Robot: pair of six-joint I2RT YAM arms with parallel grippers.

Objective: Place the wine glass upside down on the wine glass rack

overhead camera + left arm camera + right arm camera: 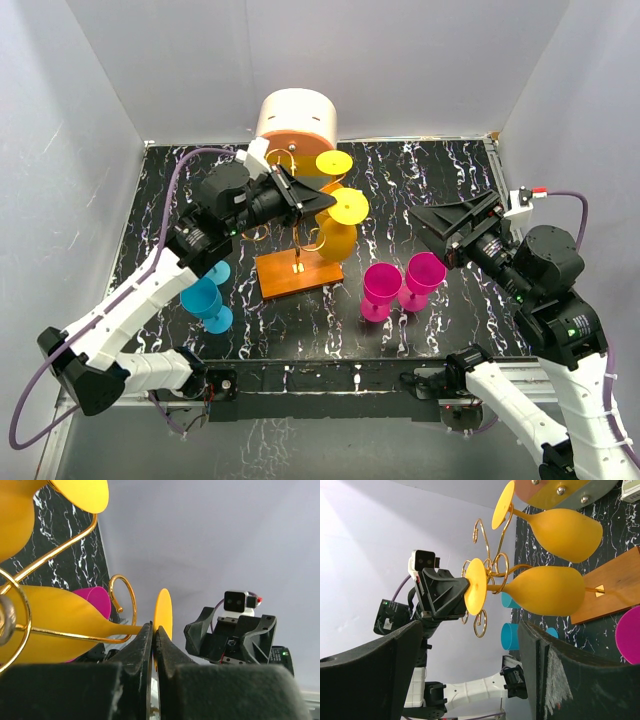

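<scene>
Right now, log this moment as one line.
left gripper: shut on nearer yellow wine glass foot | glass: inverted on wine glass rack | right gripper: open, beside pink glasses

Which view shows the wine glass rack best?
Right wrist: it sees the wine glass rack side-on, with the scroll arms, orange base and both hung yellow wine glasses clear. Top external foreshortens it, and the left gripper covers part. Left wrist catches only a few curls.

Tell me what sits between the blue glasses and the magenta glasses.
In the top view, the wine glass rack stands between the blue glasses and the magenta glasses, its orange base flat, with two yellow glasses on its arms.
</scene>
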